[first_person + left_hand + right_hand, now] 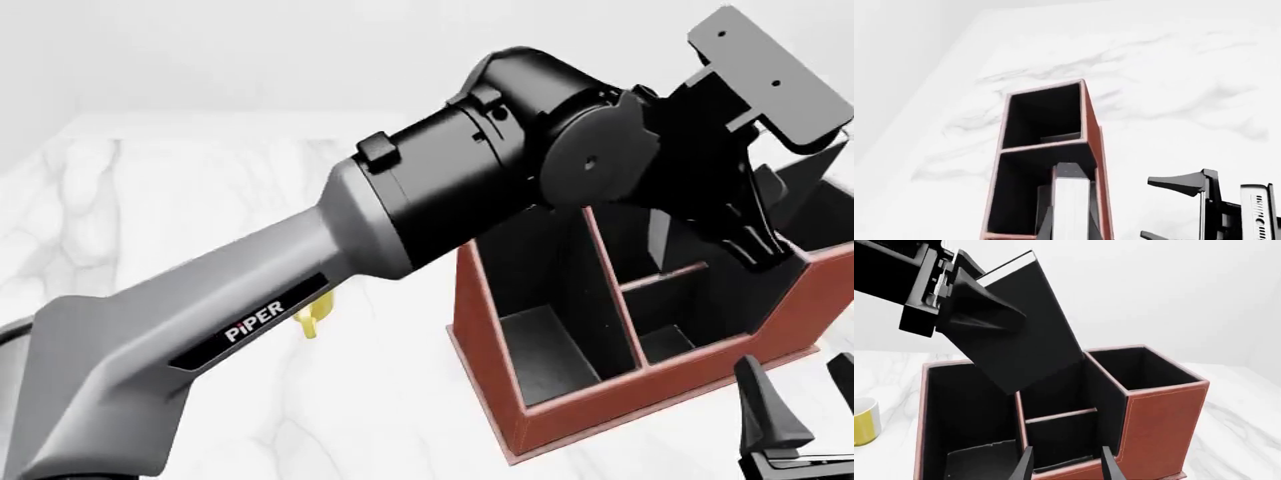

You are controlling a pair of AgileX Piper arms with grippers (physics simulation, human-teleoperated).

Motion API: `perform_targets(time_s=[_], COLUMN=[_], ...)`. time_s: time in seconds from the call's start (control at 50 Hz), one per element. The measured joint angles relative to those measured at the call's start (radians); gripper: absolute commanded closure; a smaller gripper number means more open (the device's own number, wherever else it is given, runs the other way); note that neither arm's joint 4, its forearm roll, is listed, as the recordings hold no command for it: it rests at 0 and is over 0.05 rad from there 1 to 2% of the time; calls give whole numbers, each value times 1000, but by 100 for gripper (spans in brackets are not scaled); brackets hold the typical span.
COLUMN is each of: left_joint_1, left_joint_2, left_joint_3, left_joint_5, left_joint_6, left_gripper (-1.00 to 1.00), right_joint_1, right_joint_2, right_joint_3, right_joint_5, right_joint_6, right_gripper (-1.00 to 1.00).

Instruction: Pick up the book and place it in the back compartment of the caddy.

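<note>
My left gripper (971, 307) is clamped on the book (1021, 335), tilted over the caddy (1167, 415); my own arm hides it in front view. Right gripper (1066, 462) fingers apart, tips only showing

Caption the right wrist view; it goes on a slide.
Left gripper holds the black book tilted above the red-brown caddy, its lower corner still above the cells; yellow mug beside.

Front view: high behind arms, facing forward-down. Left wrist: close above the caddy (1047, 165), looking down. Right wrist: low, near; all share caddy.
</note>
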Motion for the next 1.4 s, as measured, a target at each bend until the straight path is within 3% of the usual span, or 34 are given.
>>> perform_targets(time_s=[0.22, 0.52, 1.4], left_joint_1=[-1, -6, 11], left_joint_2=[-14, 9, 150], left_joint_3=[125, 206, 144], left_joint_5=[-100, -179, -216], left_joint_6=[-23, -52, -93], left_gripper=[100, 100, 100], right_joint_1=[0, 1, 3], right_joint_2=[3, 16, 38], right_joint_3=[0, 0, 0], right_joint_5=[-2, -14, -31], right_joint_6=[0, 0, 9], right_gripper=[-100, -100, -100])
